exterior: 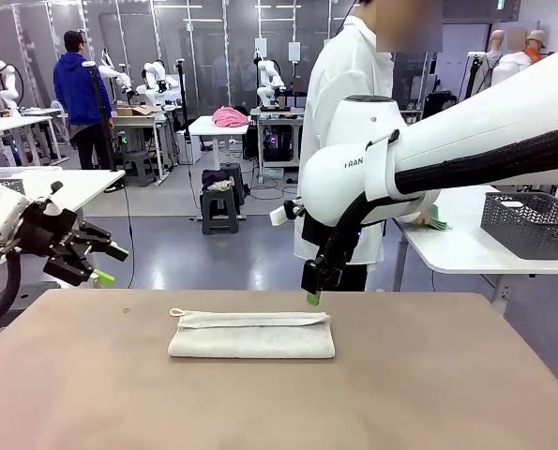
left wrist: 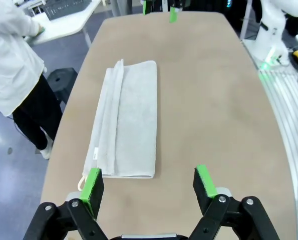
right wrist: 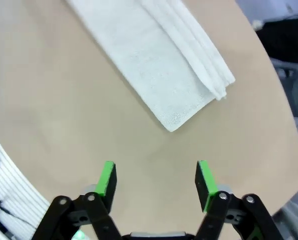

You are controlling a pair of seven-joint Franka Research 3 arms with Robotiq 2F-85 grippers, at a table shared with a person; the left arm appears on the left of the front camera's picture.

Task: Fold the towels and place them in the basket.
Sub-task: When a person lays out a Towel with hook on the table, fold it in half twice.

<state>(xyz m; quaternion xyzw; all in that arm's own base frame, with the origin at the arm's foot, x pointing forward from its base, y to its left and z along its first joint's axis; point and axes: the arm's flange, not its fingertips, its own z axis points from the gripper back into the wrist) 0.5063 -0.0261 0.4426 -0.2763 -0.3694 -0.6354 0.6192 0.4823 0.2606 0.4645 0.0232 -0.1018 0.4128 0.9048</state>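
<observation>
An off-white towel (exterior: 250,336) lies folded into a long strip in the middle of the tan table (exterior: 429,394), with a small loop at its left end. My left gripper (exterior: 110,264) hangs open above the table's left edge, clear of the towel (left wrist: 126,117), which lies just beyond its green fingertips (left wrist: 92,184). My right gripper (exterior: 313,296) is open well above the table behind the towel's right end (right wrist: 154,65). A dark mesh basket (exterior: 532,223) stands on the white side table at right. A person's hand rests on a light green cloth (exterior: 435,222) there.
The person in a white coat (exterior: 349,84) stands between the two tables, behind my right arm (exterior: 466,131). The white side table (exterior: 466,251) lies beyond the tan table's far right corner. Around the towel the tabletop is bare.
</observation>
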